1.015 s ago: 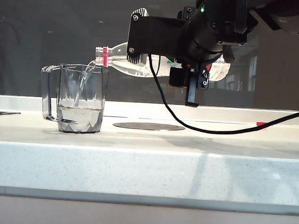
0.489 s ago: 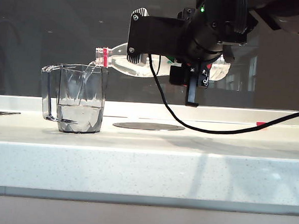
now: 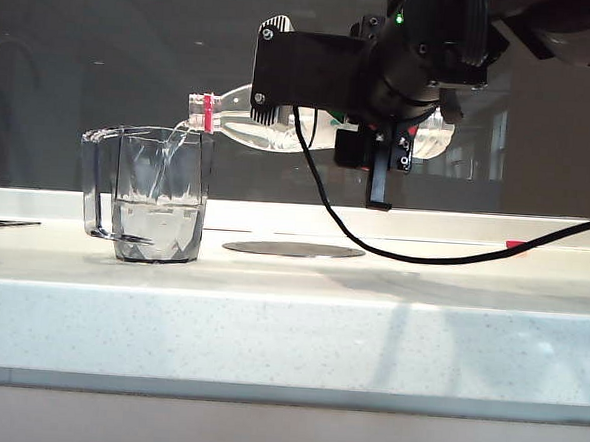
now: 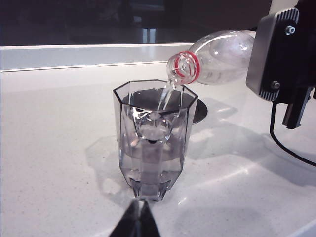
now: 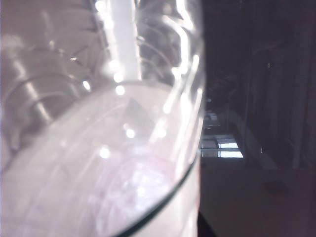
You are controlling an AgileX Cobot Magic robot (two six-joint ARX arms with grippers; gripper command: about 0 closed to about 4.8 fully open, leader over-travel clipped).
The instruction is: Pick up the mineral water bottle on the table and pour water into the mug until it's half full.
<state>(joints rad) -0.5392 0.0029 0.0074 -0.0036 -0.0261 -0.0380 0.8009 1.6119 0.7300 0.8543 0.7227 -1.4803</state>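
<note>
1. Above the bench (image 3: pixel 289 321), the bottle (image 3: pixel 281 130) was held nearly level by the right gripper (image 3: pixel 380 136), its jaws clenched on the bottle.
2. Water (image 4: pixel 165 94) was poured into the mug (image 3: pixel 156 198), roughly half filled.
3. The left gripper (image 4: pixel 138 222) was kept beside the mug, jaws closed together.

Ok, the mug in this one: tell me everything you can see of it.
The mug is clear, grey-tinted faceted glass with a thin angular handle, narrowing slightly toward its base. It stands upright on the white speckled table, at the left of the exterior view. It looks a little under half full of water, and a thin stream falls into it from the tilted bottle held by the right claw. Nothing but table and water touches it.
</note>
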